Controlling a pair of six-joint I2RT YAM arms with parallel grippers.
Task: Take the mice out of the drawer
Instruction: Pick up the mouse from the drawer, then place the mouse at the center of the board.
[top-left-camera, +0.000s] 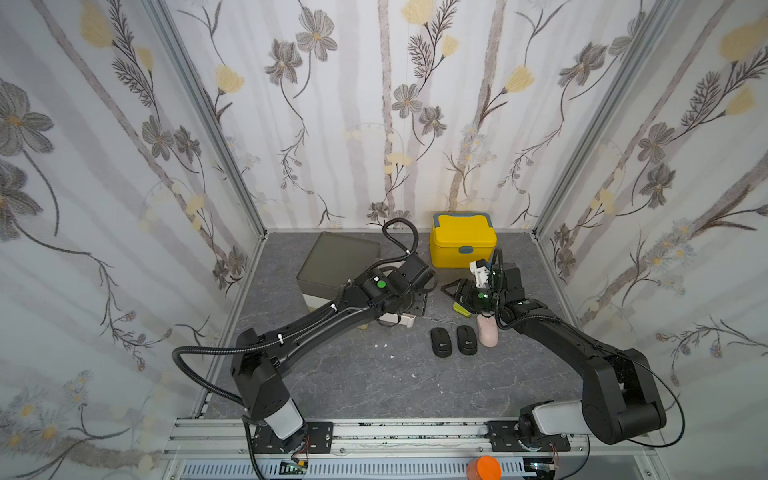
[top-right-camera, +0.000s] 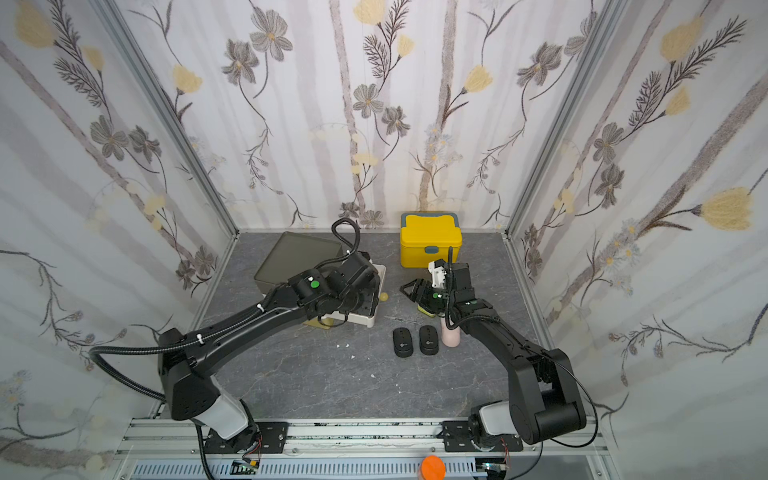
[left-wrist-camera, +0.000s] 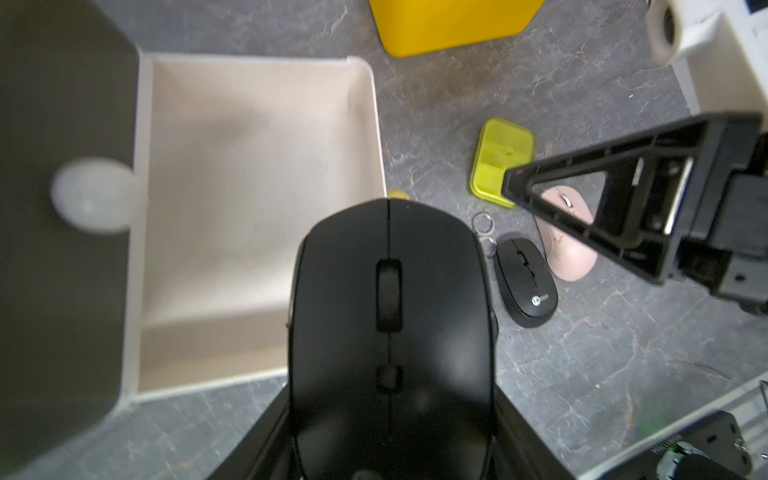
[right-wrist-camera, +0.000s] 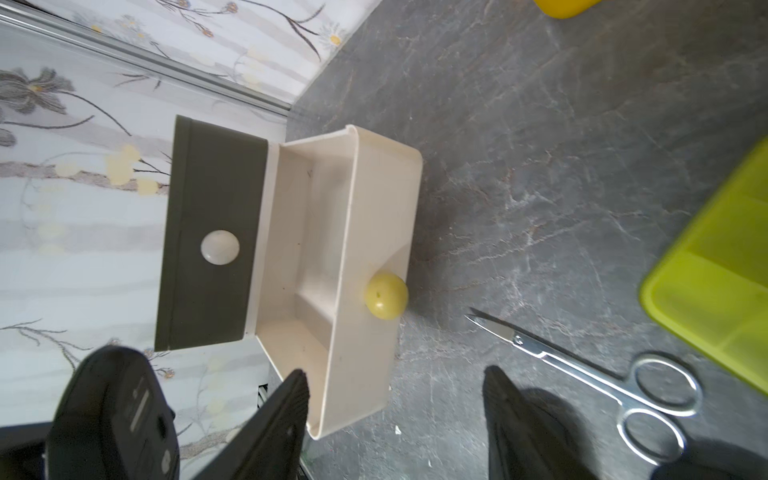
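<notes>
My left gripper (left-wrist-camera: 388, 415) is shut on a rounder black mouse (left-wrist-camera: 390, 316), held just above the front of the pulled-out cream drawer (left-wrist-camera: 249, 187), whose floor shows bare. That mouse's underside also shows in the right wrist view (right-wrist-camera: 112, 415). On the table lie two slim black mice (top-left-camera: 441, 342) (top-left-camera: 466, 339) and a pale pink mouse (top-left-camera: 487, 330), side by side. My right gripper (right-wrist-camera: 397, 374) stands open with nothing in it, just right of the drawer's front wall (right-wrist-camera: 374, 208) and above the table.
The drawer belongs to a dark grey cabinet (top-left-camera: 336, 262) at the back left. A yellow lidded box (top-left-camera: 463, 241) stands at the back. A lime-green pill box (right-wrist-camera: 715, 266) and small scissors (right-wrist-camera: 582, 365) lie under my right wrist. The drawer has a yellow knob (right-wrist-camera: 386, 295).
</notes>
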